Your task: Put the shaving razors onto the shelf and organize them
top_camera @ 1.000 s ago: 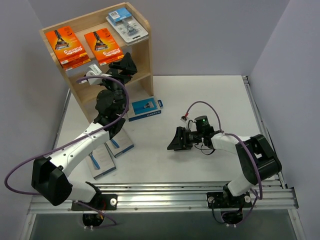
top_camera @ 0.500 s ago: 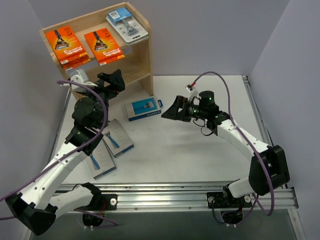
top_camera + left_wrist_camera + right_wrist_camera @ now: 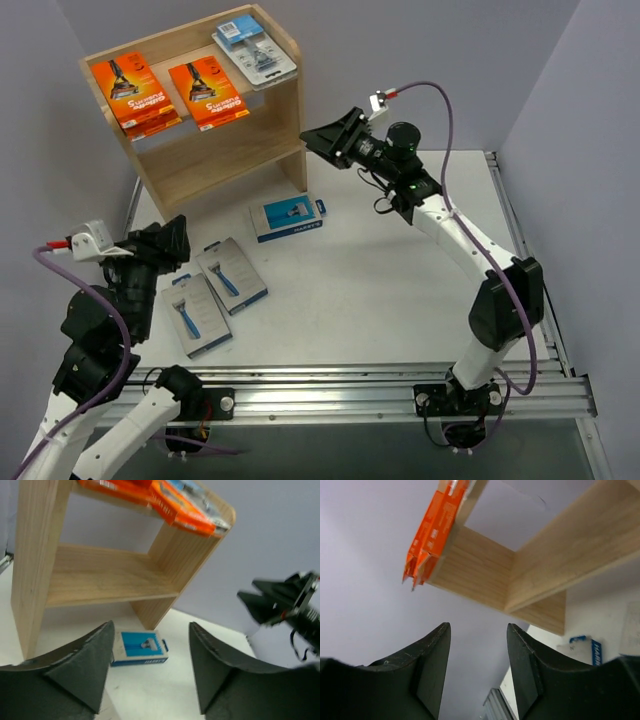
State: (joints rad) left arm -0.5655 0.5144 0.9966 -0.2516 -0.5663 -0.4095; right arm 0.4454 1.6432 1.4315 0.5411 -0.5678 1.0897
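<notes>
The wooden shelf stands at the back left. On its top lie two orange razor boxes and a clear blister pack. A blue razor box lies on the table in front of it, and two grey-and-blue packs lie nearer me. My left gripper is at the near left, open and empty; its wrist view shows the blue box beyond the fingers. My right gripper is raised beside the shelf's right side panel, open and empty.
The shelf's lower tier is bare. The orange boxes overhang the shelf's top edge in the right wrist view. A metal rail runs along the near edge, and grey walls close in on both sides.
My left arm has pulled back from the shelf front to the near left. My right arm has swung up from the table's middle to the shelf's right side.
</notes>
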